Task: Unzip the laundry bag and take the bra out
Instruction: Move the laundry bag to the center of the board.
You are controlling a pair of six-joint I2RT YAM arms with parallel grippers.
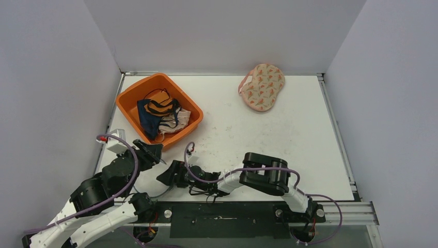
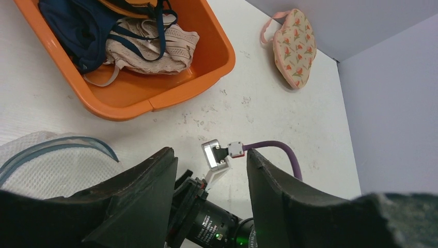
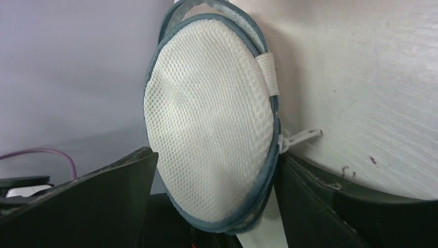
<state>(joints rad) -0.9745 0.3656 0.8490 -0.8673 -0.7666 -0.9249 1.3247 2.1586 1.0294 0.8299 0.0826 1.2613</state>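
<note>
Right gripper (image 3: 217,155): jaws spread wide and released, nothing clamped. The laundry bag (image 3: 206,119) is framed in the gap between the two fingers; contact with the finger edges cannot be told.

Left gripper (image 2: 209,151): jaws parted, nothing held. The right arm's wrist camera (image 2: 206,222) and its purple cable (image 2: 279,147) are seen through the gap. The bag lies just beside the left finger, low in that view.

Bag: a white mesh dome edged in blue-grey trim, set at the near-left of the table (image 1: 289,139). In the top view it is hidden under the two crowded arms. A white zip pull (image 3: 302,135) sticks out at the rim, with a white loop tab (image 3: 267,72) further along it. A second trim line is seen at one end, but whether the zip is open cannot be told. No contents can be made out through the mesh.

Around: an orange tub (image 1: 137,85) near the bag, filled with tangled garments (image 1: 162,113) in navy, orange and beige lace. A floral padded garment (image 1: 262,87) with a pink strap lies well apart at the far edge.
</note>
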